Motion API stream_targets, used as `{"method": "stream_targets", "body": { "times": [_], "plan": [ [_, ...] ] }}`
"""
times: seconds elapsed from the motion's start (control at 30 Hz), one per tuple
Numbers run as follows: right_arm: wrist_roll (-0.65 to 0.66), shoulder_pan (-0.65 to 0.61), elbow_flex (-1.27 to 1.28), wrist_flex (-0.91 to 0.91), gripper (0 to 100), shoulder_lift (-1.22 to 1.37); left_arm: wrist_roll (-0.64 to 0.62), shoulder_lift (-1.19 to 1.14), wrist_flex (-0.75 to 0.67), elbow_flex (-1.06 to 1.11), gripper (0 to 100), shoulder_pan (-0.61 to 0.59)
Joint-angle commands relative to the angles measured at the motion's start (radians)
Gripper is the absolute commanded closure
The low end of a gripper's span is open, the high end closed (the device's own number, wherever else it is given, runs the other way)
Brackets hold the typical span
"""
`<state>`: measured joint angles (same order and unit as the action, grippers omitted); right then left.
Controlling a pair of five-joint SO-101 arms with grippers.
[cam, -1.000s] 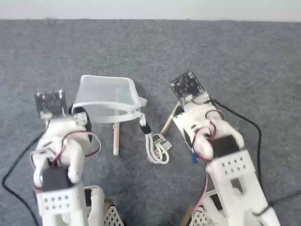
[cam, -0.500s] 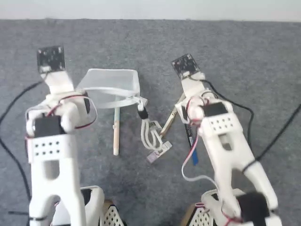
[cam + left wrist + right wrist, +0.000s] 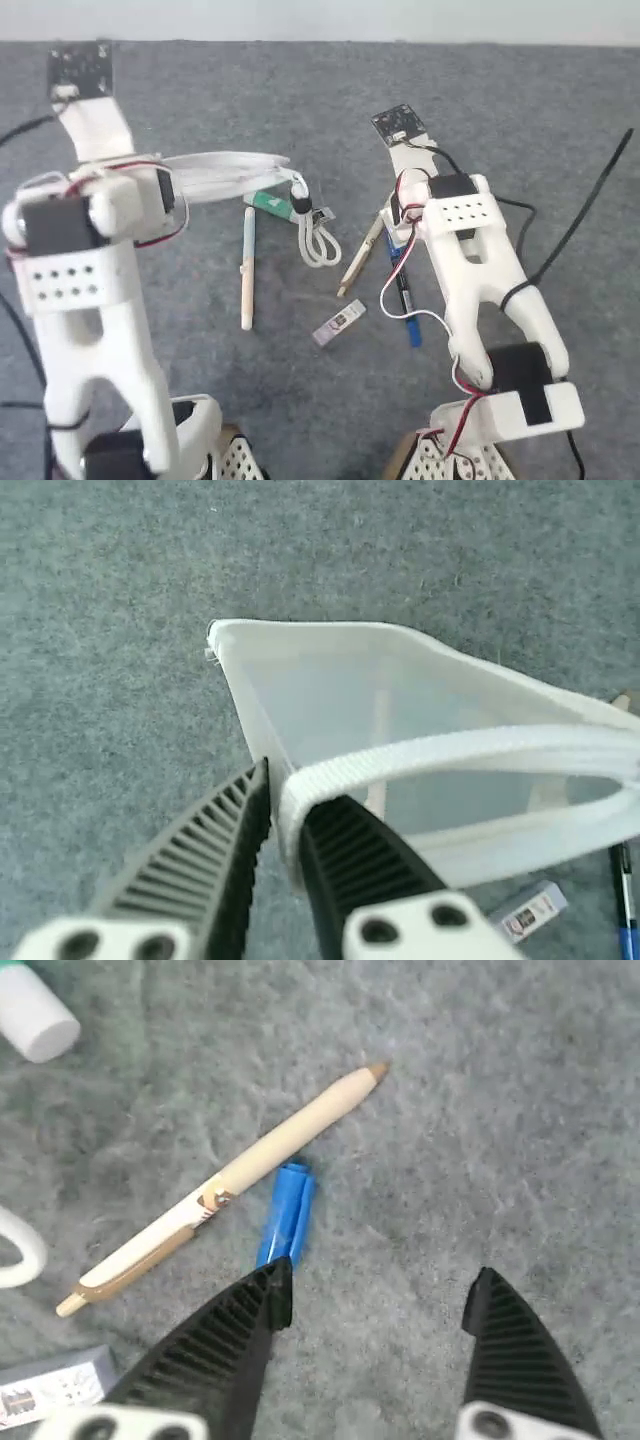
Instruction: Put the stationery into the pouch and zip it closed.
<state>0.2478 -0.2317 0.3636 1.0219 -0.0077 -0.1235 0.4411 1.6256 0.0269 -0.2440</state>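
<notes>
The left hand (image 3: 283,792) was clamped on the rim of the single pouch (image 3: 340,695), whose long mouth stretched away from it. Of three pens (image 3: 247,265) on the worktop (image 3: 520,130), two lay under the spread-apart right hand (image 3: 385,1285), the blue pen (image 3: 285,1215) running lengthwise outward from one finger.

Prob. robotics lab bench — grey felt mat (image 3: 250,110), plain wall (image 3: 320,20).

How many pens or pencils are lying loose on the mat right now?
3: a pale pencil below the pouch, and a beige pen and a blue pen by the right arm. More may hide under the arms.
</notes>
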Motion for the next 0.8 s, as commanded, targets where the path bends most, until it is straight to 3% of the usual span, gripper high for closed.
{"method": "stream_targets", "body": {
  "times": [0.0,0.77],
  "plan": [
    [-0.009,0.005,-0.054,0.001,72.3,-0.008,-0.011,-0.077,0.049,-0.127,99,0.002],
    [0.038,-0.082,-0.135,-0.105,72.4,0.283,-0.015,-0.089,0.048,-0.122,99,-0.003]
  ]
}}
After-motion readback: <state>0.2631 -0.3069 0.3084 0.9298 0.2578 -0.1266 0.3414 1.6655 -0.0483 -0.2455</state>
